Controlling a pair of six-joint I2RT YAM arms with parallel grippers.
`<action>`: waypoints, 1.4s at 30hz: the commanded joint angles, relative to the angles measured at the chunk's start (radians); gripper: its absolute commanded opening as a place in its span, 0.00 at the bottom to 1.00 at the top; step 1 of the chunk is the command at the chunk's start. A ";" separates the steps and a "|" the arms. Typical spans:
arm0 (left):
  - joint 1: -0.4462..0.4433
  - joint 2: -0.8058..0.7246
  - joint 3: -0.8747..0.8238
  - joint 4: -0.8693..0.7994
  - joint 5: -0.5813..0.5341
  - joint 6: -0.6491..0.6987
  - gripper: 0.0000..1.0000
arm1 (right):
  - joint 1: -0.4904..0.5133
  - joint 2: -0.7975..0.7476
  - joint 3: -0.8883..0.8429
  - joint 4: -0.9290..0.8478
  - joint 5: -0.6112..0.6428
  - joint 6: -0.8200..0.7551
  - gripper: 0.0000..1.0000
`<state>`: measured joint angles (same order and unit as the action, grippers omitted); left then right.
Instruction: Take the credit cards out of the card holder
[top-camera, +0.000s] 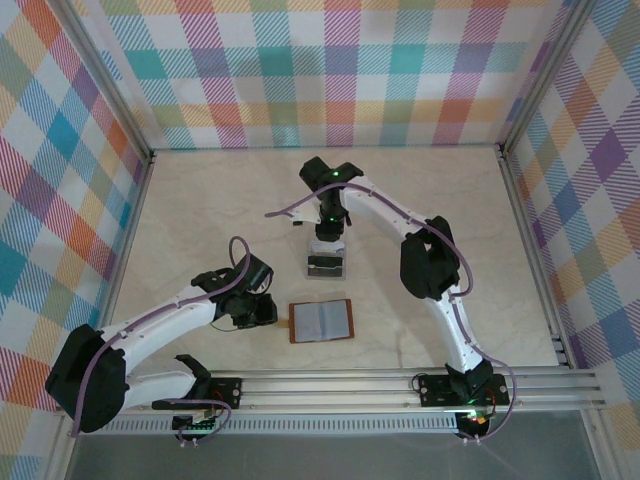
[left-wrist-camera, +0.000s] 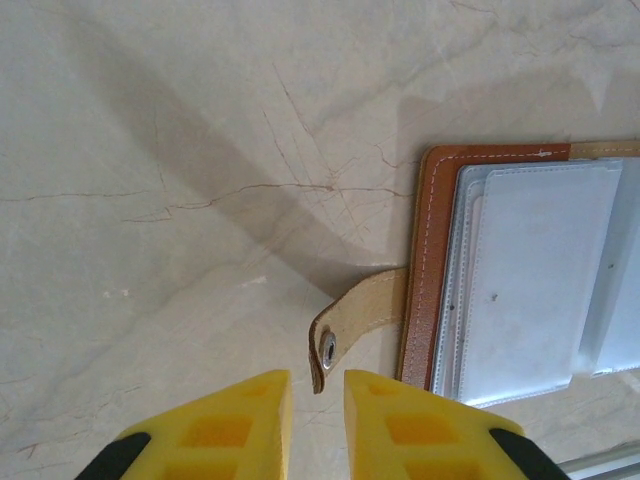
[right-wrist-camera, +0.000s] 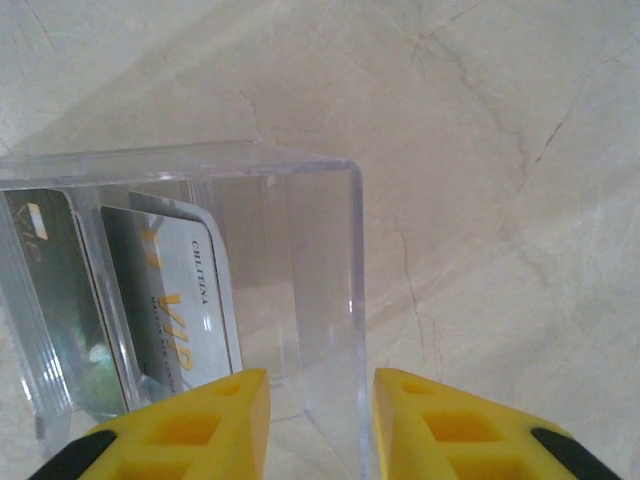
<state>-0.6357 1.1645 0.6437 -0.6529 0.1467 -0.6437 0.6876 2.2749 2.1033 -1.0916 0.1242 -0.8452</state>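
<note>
Credit cards (right-wrist-camera: 170, 300), one dark and one pale with gold VIP lettering, sit inside a clear box (right-wrist-camera: 300, 250) on the marbled tabletop (top-camera: 450, 200). The right end effector (right-wrist-camera: 322, 380) hovers just above the box, its yellow fingers parted and empty. Nearer the arm bases and apart from the box, the brown card holder (top-camera: 320, 321) lies open and flat, clear pockets (left-wrist-camera: 530, 280) facing up. Its snap tab (left-wrist-camera: 345, 320) sticks out toward the left end effector (left-wrist-camera: 315, 380), whose fingers stand narrowly apart, gripping nothing.

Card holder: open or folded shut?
Open: the card holder lies spread flat, clear pockets facing up, snap tab unfastened and sticking out.
</note>
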 joint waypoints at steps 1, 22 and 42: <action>0.012 -0.019 -0.005 -0.019 0.003 -0.016 0.22 | 0.007 -0.016 -0.036 0.032 0.007 0.011 0.36; 0.012 -0.003 0.046 0.030 0.034 -0.003 0.22 | 0.034 -0.260 -0.238 0.222 0.046 0.190 0.40; 0.008 0.186 0.059 0.175 0.147 0.010 0.17 | 0.090 -0.610 -0.795 0.468 -0.181 1.271 0.36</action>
<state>-0.6357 1.3285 0.7048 -0.5060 0.2604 -0.6559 0.7757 1.6875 1.3281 -0.6323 0.0387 0.2119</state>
